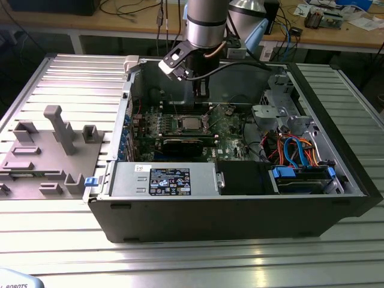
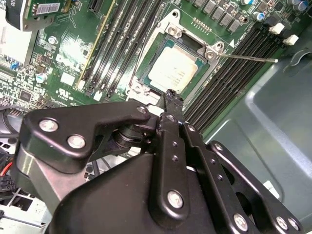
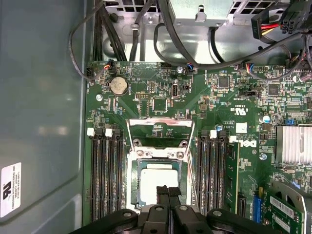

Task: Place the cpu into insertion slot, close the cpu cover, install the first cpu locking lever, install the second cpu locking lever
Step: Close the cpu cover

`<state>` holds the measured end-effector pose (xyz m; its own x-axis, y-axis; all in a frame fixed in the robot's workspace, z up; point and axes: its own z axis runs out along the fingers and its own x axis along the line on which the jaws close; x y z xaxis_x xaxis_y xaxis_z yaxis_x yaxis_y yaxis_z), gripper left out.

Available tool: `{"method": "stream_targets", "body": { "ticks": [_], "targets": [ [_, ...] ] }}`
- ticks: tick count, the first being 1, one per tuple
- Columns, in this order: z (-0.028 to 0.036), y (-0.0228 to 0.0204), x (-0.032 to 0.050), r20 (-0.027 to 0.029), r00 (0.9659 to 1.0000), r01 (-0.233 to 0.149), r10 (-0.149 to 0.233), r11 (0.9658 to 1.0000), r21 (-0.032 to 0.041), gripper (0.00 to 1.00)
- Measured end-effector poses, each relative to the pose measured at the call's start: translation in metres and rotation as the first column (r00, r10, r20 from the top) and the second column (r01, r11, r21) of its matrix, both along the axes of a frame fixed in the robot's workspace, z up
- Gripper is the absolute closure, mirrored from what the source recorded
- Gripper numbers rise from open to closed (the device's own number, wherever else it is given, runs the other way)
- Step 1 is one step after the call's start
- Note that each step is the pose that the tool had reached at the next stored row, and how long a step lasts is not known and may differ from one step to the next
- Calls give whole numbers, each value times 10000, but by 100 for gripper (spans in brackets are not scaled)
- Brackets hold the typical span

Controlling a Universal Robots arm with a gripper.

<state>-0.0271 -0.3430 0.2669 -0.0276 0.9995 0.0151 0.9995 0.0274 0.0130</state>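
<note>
The gripper (image 2: pixel 170 96), its black fingers clenched on nothing, is poised over the cpu (image 2: pixel 172 71), which sits in the insertion slot (image 2: pixel 141 74) with the silver cpu cover (image 2: pixel 165 24) raised open. The second wrist view shows a thin lever (image 2: pixel 248 58) jutting across the memory slots (image 2: pixel 234 73). In the first wrist view the fingertips hide the cpu's near edge.

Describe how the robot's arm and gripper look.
The arm is a silver-grey metal tube with a pale blue joint cap and a black cable looping off its wrist. The gripper is matte black, built of bar links pinned with silver screws, tapering to slim jaws.
</note>
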Motion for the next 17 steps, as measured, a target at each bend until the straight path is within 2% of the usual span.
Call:
{"method": "stream_targets", "body": {
  "ticks": [1,17],
  "targets": [
    [0,0,29,0,10000,0,0,10000,0,89],
    [0,0,138,-1,10000,0,0,10000,0,89]
  ]
}}
